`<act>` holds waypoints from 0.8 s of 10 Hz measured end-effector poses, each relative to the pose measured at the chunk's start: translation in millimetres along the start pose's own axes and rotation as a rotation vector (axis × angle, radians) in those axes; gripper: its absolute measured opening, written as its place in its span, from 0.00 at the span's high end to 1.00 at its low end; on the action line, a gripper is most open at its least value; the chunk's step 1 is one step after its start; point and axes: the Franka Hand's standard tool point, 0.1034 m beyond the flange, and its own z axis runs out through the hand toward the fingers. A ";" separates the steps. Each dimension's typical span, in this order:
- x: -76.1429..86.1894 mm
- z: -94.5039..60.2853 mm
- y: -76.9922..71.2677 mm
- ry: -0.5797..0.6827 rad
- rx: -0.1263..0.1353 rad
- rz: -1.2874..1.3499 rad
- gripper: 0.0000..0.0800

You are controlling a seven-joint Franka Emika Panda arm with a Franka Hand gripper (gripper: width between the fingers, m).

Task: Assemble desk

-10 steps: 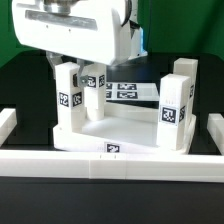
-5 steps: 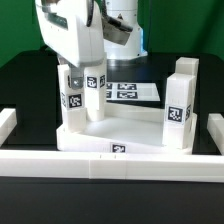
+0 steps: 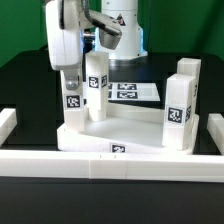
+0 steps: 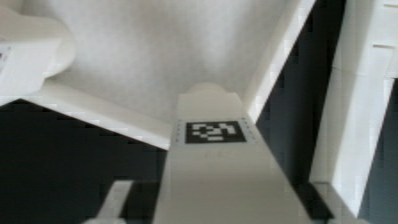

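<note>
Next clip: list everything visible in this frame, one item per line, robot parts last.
tabletop: one, white, centre of the black table, against the border rail.
legs: four, white, tagged, upright at the tabletop's corners; one is at the gripper.
border rail: one, white, along the front and both sides.
marker board: one, white, flat behind the tabletop.
table: one, black.
gripper: one, white, on the near leg at the exterior view's left.

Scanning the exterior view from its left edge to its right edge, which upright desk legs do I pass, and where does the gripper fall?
Gripper on the front-left leg → back-left leg → front-right leg → back-right leg. All four stand in the tabletop.
</note>
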 end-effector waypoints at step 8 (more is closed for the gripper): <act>0.3 0.8 0.1 0.001 -0.013 -0.096 0.21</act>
